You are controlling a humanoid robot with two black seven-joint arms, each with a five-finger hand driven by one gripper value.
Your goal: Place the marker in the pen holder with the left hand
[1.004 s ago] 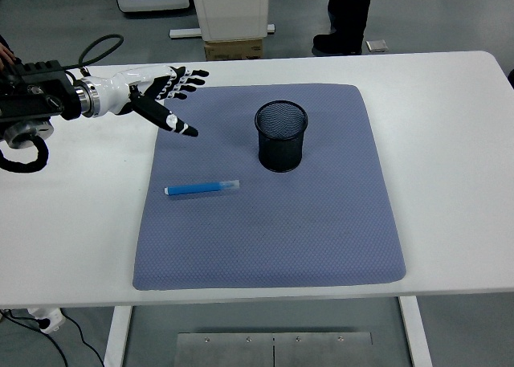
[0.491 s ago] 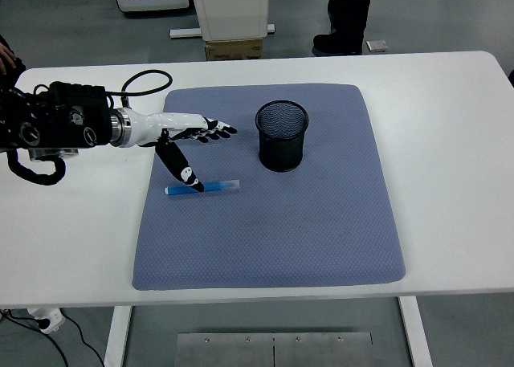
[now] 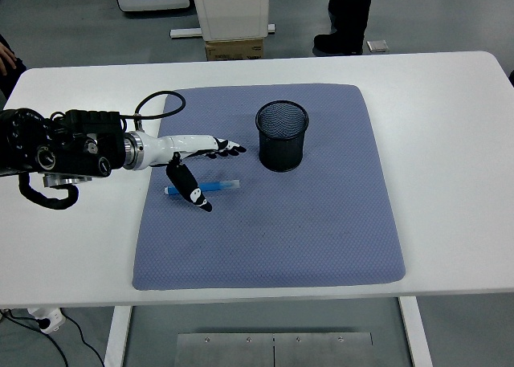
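The left hand (image 3: 197,162) reaches in from the left edge over the white surface (image 3: 450,142) and hovers above the blue-grey mat (image 3: 321,238). Its fingers are spread and hold nothing, with the thumb (image 3: 193,194) angled down across the near side of the marker (image 3: 210,187) and the other fingers stretched out on the far side. The marker lies flat on the mat, pointing left to right, its left end under the hand. The step in hand looks like the grasp. To do it well, the hand should sink until thumb and fingers bracket the barrel near its middle, then close squarely so the marker does not roll or tip. To the right the black mesh pen holder (image 3: 282,136) stands upright, near but clear of the marker; lifting high enough to pass its rim will matter.
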